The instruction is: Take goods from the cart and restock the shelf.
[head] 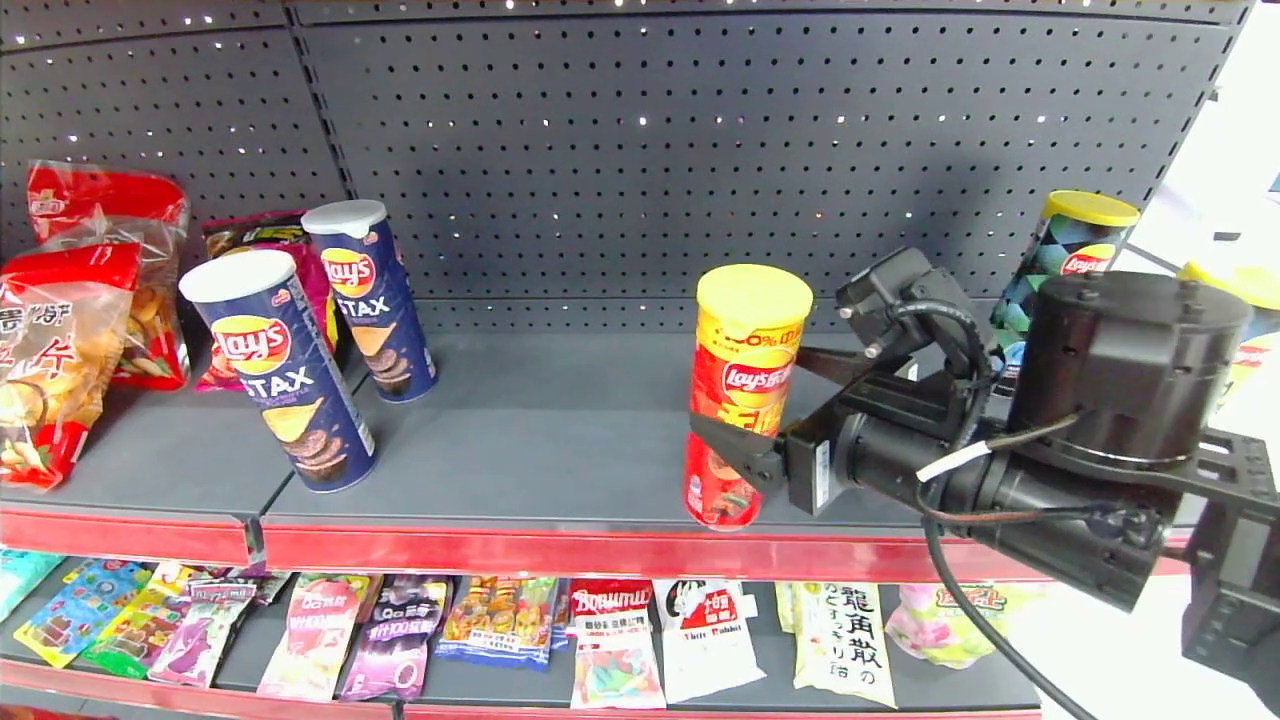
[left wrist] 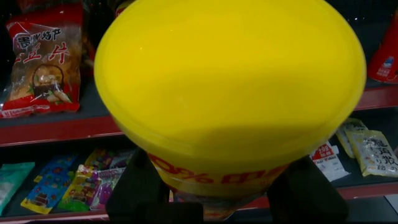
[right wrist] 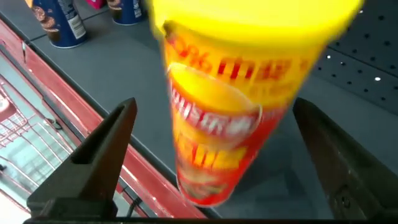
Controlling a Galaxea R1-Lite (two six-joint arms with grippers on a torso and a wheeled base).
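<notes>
right hand (head: 755, 395) open, fingers astride red can (head: 748, 330), not touching. can upright at near edge of shelf (head: 560, 440), right of centre. placing looks done; next: back hand out straight, no nudge. left hand (left wrist: 224, 186) grips second can (left wrist: 230, 81).

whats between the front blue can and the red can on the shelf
Bare grey shelf between the front blue can and the red can, seen in the head view.
</notes>
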